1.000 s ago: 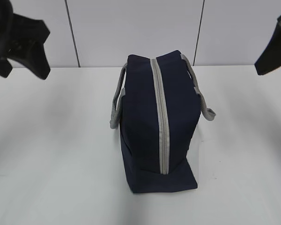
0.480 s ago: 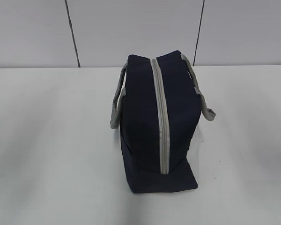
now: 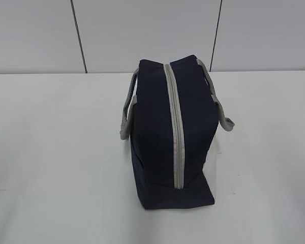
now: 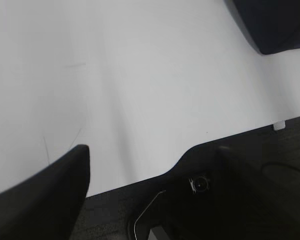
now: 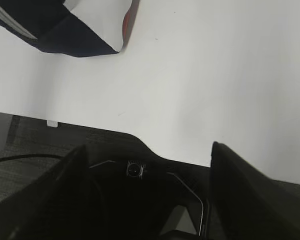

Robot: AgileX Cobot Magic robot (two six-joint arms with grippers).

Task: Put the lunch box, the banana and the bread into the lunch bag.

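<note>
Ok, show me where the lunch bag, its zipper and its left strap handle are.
lunch bag (image 3: 152, 152): exterior view, navy side panel.
zipper (image 3: 176, 127): exterior view, middle of grey strip.
left strap handle (image 3: 126, 114): exterior view, grey loop's lower part.

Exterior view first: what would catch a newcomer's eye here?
The navy lunch bag stands alone mid-table, its grey zipper running along the top, apparently shut, with grey handles drooping at both sides. No lunch box, banana or bread shows anywhere. Each wrist view catches only a corner of the bag on the white table.
</note>
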